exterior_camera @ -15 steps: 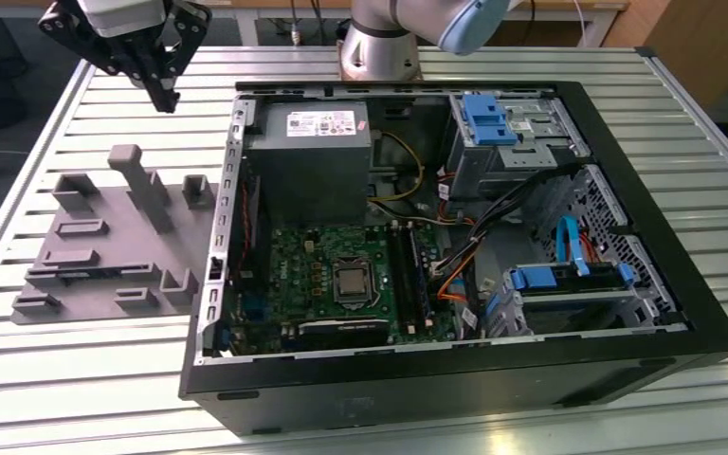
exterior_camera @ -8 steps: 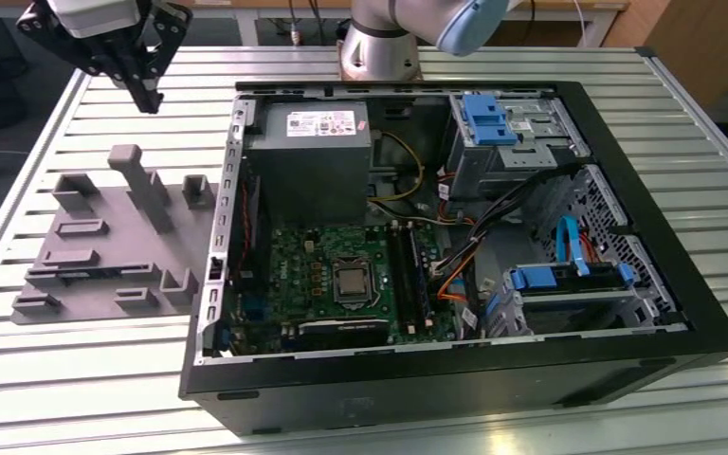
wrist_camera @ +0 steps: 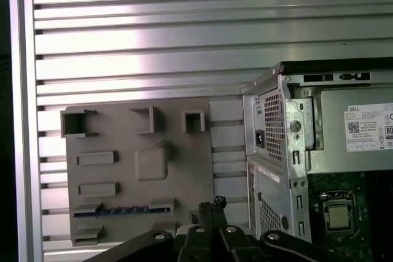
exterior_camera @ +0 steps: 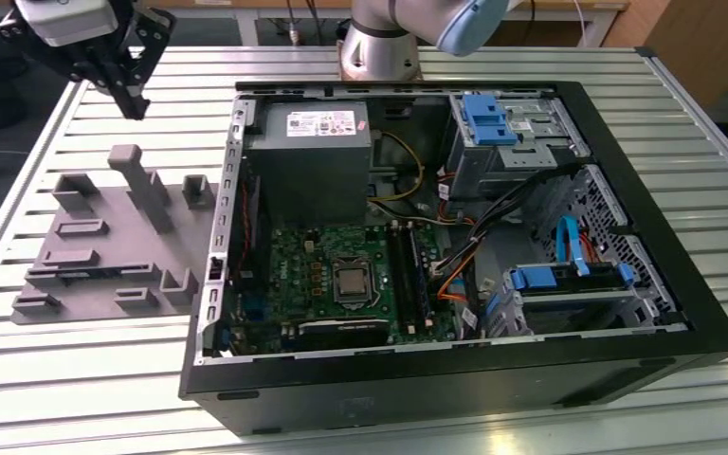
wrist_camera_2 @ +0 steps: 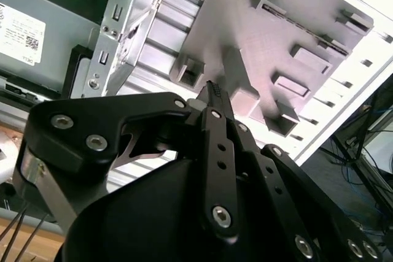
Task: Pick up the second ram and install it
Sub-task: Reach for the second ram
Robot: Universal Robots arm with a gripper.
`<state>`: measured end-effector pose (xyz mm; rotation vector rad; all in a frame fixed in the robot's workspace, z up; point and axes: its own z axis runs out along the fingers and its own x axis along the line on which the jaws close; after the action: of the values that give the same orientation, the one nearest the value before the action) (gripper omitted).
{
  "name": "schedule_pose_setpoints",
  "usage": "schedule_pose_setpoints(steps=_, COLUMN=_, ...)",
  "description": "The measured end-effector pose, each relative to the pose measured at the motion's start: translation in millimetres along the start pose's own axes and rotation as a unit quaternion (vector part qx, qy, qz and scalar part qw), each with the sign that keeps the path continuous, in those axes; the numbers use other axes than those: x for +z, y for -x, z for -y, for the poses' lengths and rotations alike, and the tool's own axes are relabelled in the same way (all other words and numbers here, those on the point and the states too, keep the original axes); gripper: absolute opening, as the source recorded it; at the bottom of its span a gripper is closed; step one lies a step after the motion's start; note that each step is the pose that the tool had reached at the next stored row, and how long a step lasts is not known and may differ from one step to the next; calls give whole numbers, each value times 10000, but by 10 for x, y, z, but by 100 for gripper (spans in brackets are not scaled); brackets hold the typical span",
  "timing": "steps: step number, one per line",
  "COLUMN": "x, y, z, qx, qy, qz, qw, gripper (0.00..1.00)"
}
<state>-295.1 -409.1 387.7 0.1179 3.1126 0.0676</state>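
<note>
A slatted metal table (exterior_camera: 73, 379) spans the exterior view. At centre right lies an open black case (exterior_camera: 465, 384), its inside facing up. In the case's upper left sits a grey power supply (exterior_camera: 307, 161) with a white label. Below it is a green motherboard (exterior_camera: 291, 261) with a square CPU socket (exterior_camera: 353, 281) near its middle. Orange and black cables (exterior_camera: 455, 270) run from the board's right side toward the drive bays, where blue brackets (exterior_camera: 482, 118) show at upper right and lower right. Just left of the case, a grey tray (exterior_camera: 99, 204) lies flat on the table, with upright blocks and slotted holders rising from it.
</note>
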Motion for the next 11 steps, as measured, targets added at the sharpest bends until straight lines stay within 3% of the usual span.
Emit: schedule_pose_setpoints(steps=11, x=5, y=-203, z=206, qx=1, qy=-2, qz=-17, qw=10000, gripper=13)
